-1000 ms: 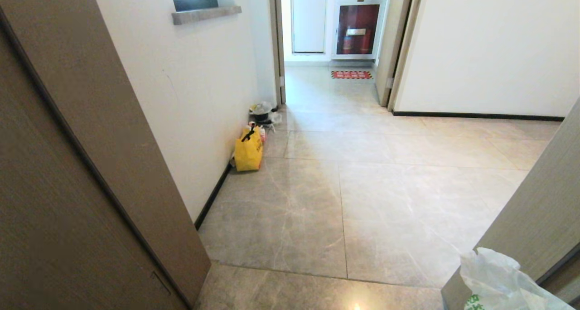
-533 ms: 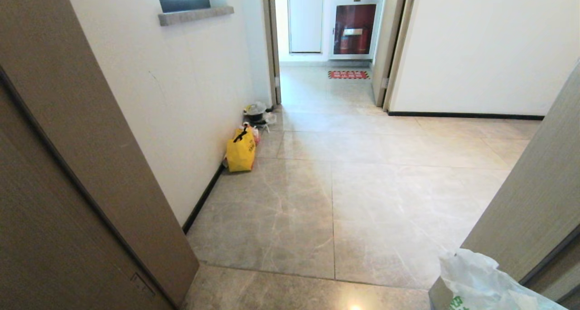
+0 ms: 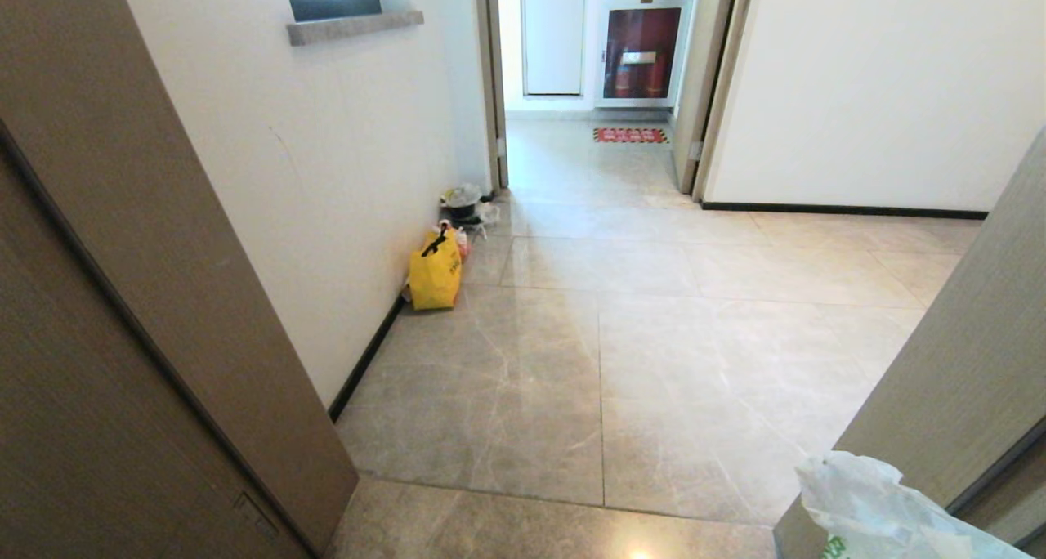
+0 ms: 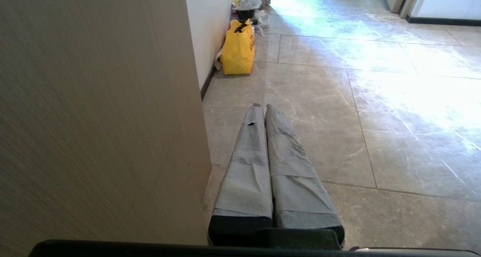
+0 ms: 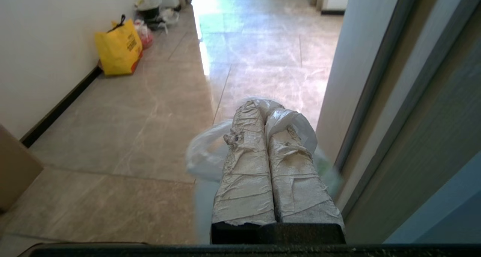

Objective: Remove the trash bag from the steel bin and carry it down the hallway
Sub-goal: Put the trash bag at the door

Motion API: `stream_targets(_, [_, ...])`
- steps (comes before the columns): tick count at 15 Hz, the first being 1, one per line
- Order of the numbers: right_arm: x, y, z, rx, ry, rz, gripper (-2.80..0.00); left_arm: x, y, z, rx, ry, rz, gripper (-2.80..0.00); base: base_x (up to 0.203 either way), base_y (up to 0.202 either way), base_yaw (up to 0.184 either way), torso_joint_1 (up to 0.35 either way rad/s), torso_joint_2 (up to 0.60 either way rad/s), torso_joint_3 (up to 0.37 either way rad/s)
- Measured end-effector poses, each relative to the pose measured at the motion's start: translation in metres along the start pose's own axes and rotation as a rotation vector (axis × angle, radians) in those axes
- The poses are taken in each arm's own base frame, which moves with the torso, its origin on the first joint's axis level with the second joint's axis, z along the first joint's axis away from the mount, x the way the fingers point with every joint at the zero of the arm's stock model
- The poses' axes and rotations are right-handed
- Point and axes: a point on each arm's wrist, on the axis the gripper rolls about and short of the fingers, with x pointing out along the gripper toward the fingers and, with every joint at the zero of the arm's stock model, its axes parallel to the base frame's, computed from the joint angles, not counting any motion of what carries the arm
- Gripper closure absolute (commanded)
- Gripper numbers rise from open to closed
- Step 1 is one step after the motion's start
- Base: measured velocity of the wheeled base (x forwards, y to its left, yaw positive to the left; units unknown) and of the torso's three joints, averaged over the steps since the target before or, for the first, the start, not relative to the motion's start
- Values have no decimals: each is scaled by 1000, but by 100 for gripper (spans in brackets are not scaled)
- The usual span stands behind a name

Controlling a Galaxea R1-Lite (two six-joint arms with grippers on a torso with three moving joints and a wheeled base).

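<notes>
Trash bag (image 3: 882, 510) peeks into the head view at the lower right corner, white and crinkled, hanging beside a brown door frame (image 3: 956, 363). Ahead runs the hallway (image 3: 654, 322) of glossy grey tiles, with a yellow bag (image 3: 435, 271) against the left wall and a dark bin (image 3: 462, 207) just beyond it.

Over to the left wrist view: the left gripper (image 4: 262, 106) hangs over the tiles with its two wrapped fingers pressed together, nothing between them, the yellow bag (image 4: 238, 48) well ahead.

Right wrist view now: the right gripper (image 5: 262, 105) is clamped tight on the trash bag (image 5: 206, 155), a plastic loop pinched at its fingertips, the rest billowing below and to both sides of the fingers.
</notes>
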Motion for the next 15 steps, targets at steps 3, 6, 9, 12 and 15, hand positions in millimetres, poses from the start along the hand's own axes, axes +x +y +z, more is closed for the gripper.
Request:
stream_targets(3, [0, 0, 0, 0, 0, 0, 0, 0, 0, 0, 1, 0, 0, 0, 0, 0, 0, 0, 0, 0])
stream_targets(6, [0, 0, 0, 0, 0, 0, 0, 0, 0, 0, -6, 0, 1, 0, 30, 0, 1, 1, 1, 1])
stream_targets(9, [0, 0, 0, 1, 0, 1, 0, 0, 0, 0, -8, -2, 1, 0, 185, 0, 1, 3, 1, -1])
stream_targets(12, [0, 0, 0, 1, 0, 1, 0, 0, 0, 0, -8, -1, 1, 0, 194, 0, -1, 4, 1, 5])
stream_targets(15, [0, 0, 0, 0, 0, 1, 0, 0, 0, 0, -8, -2, 1, 0, 191, 0, 0, 1, 2, 3])
